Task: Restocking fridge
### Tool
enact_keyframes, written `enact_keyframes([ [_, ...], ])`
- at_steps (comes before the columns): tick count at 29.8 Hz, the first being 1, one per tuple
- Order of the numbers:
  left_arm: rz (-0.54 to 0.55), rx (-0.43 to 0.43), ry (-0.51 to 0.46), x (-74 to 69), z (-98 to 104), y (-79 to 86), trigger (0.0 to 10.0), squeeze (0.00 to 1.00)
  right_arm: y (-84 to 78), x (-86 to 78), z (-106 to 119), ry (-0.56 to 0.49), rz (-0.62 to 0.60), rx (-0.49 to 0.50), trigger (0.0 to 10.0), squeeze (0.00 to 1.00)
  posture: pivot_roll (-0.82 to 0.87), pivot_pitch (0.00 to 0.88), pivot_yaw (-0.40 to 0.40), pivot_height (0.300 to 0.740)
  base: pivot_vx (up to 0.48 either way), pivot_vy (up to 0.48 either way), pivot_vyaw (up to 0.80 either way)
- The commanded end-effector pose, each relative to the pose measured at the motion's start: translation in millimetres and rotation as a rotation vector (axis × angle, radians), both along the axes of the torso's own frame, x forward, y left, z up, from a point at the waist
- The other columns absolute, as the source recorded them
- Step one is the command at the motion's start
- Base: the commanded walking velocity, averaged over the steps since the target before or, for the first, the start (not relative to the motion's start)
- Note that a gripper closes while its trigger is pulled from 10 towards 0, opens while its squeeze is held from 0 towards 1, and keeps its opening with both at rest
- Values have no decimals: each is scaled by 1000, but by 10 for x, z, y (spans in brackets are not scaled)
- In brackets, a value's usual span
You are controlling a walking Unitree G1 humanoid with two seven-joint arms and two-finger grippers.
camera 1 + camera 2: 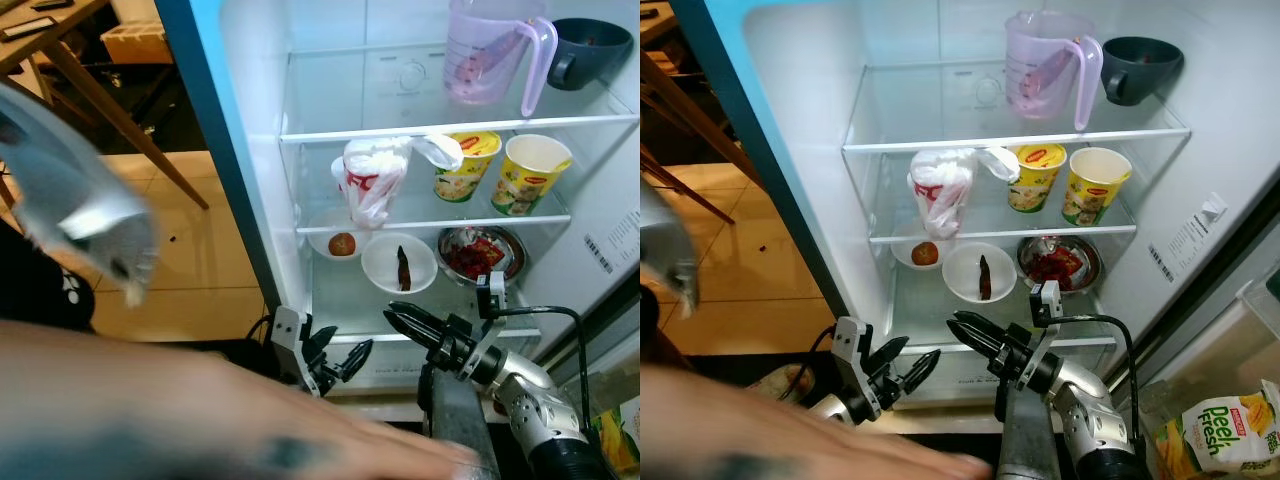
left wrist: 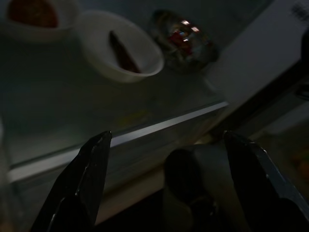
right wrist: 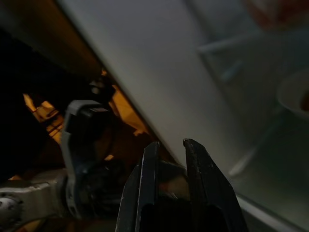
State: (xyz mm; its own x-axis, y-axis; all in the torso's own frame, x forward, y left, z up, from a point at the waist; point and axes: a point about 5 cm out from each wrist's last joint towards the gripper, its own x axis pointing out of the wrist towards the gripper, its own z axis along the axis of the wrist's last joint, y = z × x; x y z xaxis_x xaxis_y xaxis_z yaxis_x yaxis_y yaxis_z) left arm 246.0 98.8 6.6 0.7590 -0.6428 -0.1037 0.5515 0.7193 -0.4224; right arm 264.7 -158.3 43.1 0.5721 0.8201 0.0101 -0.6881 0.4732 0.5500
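The fridge (image 1: 1200,180) stands open in front of the robot, its white walls lit, with two glass shelves and a glass cover low down. Across the near foreground a person's blurred forearm (image 1: 200,410) cuts right over the view, and a grey, smeared shape (image 1: 80,200) hangs at the left; between them they hide much of the floor and the left arm. Beyond the door edge there is tiled floor and the legs of a wooden table (image 1: 100,90). On the top shelf sit one clear lilac measuring jug (image 1: 1045,62) and one dark mug (image 1: 1140,62), just beside each other. The middle shelf holds one knotted white plastic bag (image 1: 938,190) and two yellow noodle cups (image 1: 1095,185), the bag's tail touching the nearer cup. Below are three bowls: a white bowl with a round brown item (image 1: 923,250), a white bowl with a dark chilli (image 1: 980,272), and a steel bowl of red food (image 1: 1060,262). A yellow snack packet (image 1: 1220,430) lies at the lower right. The left gripper (image 1: 345,362) hovers low at the fridge front, fingers spread wide and empty. The right gripper (image 1: 405,320) reaches toward the lowest glass edge, fingers nearly together, holding nothing.
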Motion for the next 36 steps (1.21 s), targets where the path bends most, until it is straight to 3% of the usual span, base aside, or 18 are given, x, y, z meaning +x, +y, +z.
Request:
enact_keyframes([
  [1,25,43,31,-32,-84,127,10000,0,-31,-26,-98,40,-28,-40,10000,0,-46,74,34,439,0,0,0],
  [7,82,86,121,-143,-272,323,10000,0,-126,-151,-305,138,-79,-53,10000,0,-47,70,34,439,0,0,0],
  [15,142,122,207,-273,-436,510,10000,0,-136,-193,-406,177,-91,-57,10000,0,-47,67,33,439,0,0,0],
  [27,219,156,293,-418,-574,686,10000,0,-193,-315,-588,274,-136,-95,10000,0,-47,67,31,439,0,0,0],
  [36,247,176,310,-444,-596,761,10000,0,-212,-369,-679,333,-178,-114,10000,0,-40,69,37,439,0,0,0],
])
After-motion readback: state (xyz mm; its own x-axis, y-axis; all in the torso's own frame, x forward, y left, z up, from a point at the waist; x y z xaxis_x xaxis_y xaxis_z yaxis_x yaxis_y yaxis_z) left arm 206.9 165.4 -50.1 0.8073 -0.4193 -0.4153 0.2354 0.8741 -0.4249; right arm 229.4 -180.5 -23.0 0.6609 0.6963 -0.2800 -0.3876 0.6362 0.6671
